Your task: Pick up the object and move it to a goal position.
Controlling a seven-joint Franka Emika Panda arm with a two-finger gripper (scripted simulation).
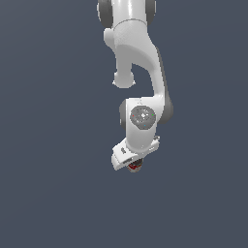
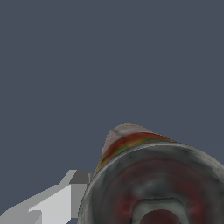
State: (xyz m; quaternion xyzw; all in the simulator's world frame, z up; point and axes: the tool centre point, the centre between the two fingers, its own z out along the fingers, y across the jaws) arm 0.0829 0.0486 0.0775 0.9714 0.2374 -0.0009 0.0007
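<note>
the claw (image 1: 134, 164) pinches the can (image 1: 134, 166) just beneath the white arm (image 1: 140, 72); one finger (image 2: 57, 199) touches the can's side.

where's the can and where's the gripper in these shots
can (image 2: 153, 192): wrist view, on its round grey end face
can (image 1: 134, 166): exterior view, on the red bit under the hand
gripper (image 1: 131, 162): exterior view, between the fingertips, by the can

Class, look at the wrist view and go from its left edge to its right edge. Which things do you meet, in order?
Grey-and-white gripper finger → can-like object, with its round dark end facing the camera.
</note>
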